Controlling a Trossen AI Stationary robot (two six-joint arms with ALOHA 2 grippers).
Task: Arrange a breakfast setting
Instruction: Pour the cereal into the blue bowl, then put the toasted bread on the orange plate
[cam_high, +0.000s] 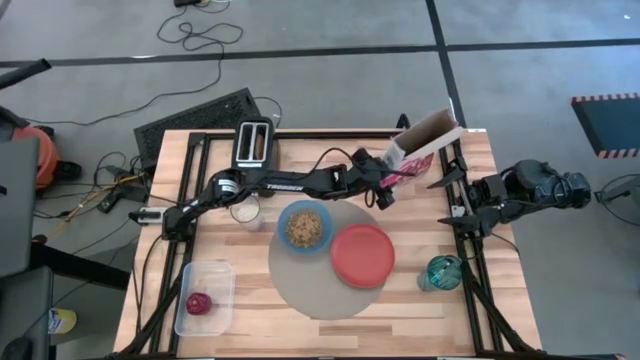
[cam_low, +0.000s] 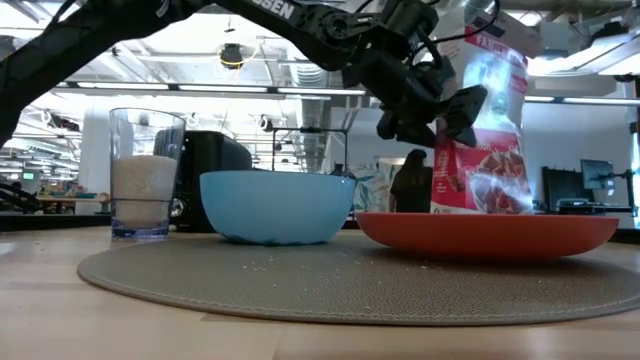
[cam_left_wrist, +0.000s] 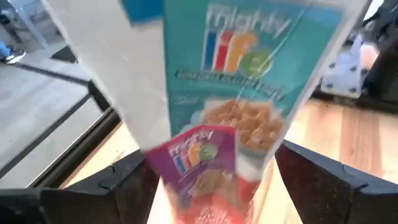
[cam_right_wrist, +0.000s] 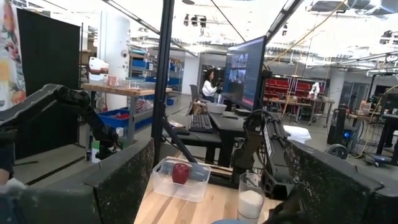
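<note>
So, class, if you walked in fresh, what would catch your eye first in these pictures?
The tall cereal box at the table's far edge, with the left gripper open beside it. Then the red-orange plate and cereal-filled light-blue bowl side by side on the round mat.

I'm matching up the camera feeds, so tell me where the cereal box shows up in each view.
High view: cereal box at the table's far edge, right of centre, by the left gripper.
Low view: upper right, upright behind the red-orange plate.
Left wrist view: fills the centre, between that arm's fingers.
Right wrist view: not in view.
Shared landmark: the light-blue bowl, in the high and low views.
</note>
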